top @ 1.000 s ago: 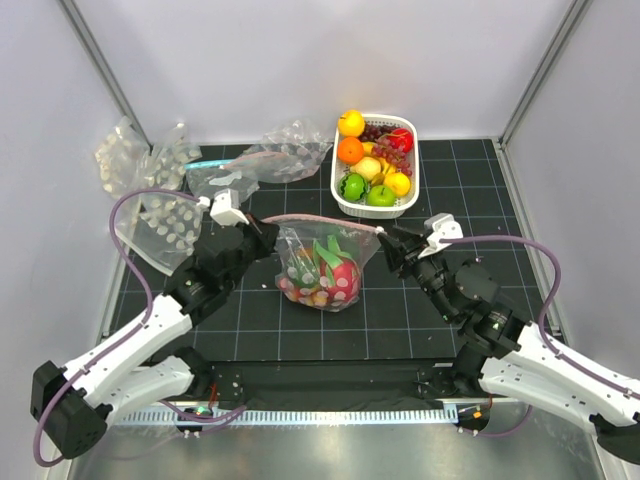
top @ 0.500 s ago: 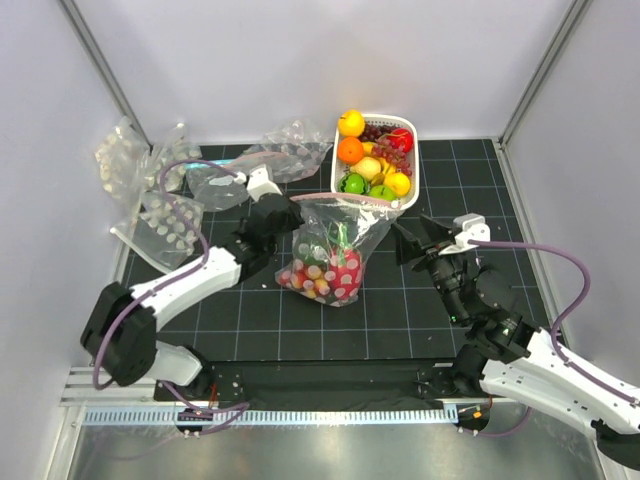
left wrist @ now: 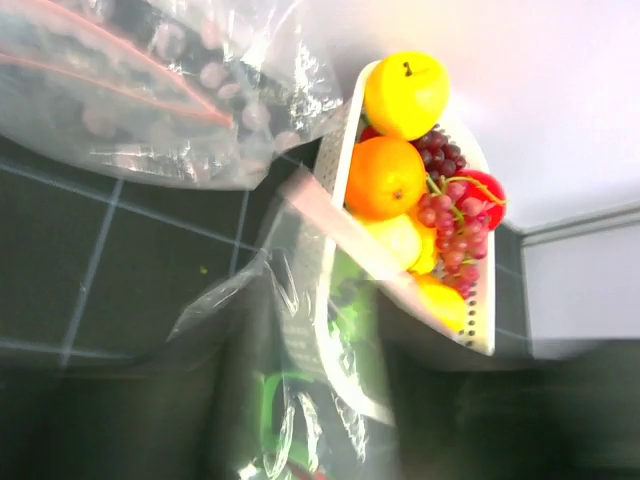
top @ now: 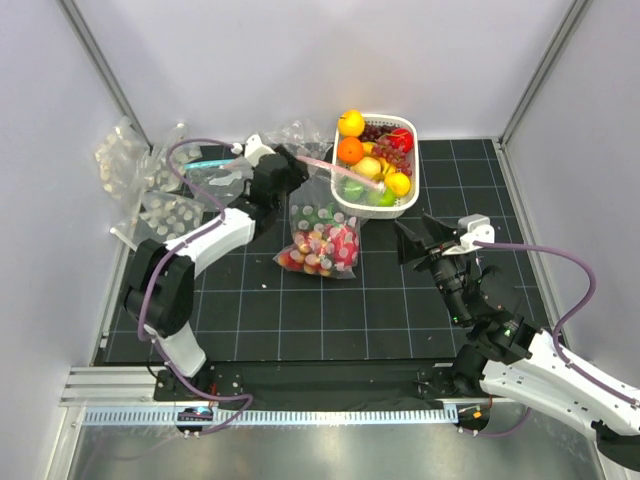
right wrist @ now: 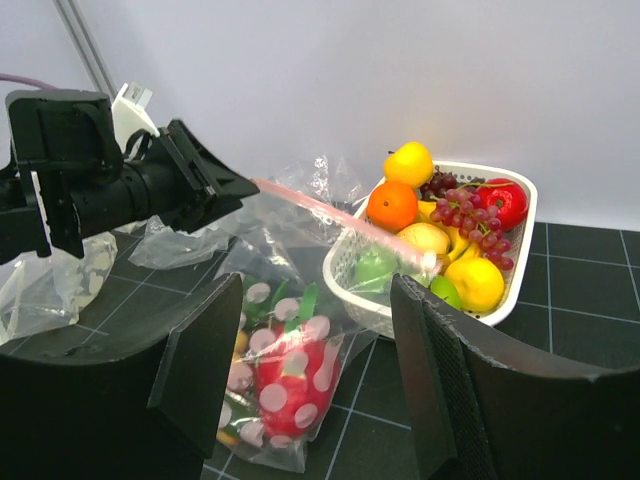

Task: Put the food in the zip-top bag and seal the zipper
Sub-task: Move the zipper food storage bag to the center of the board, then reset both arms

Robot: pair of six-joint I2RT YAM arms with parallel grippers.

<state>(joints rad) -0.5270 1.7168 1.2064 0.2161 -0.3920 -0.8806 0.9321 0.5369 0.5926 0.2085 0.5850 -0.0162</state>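
My left gripper (top: 289,168) sits at the zipper (right wrist: 330,216) end, 11 o'clock of the zip-top bag (top: 318,215); grip indeterminate. My right gripper (top: 408,243), 3 o'clock: spread, empty.

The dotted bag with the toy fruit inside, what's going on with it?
The food is already inside the zip-top bag. The left gripper is at one end of its pink zipper; whether it grips is unclear. The zipper's far end lies across the white basket. The right gripper stands open nearby, holding nothing.
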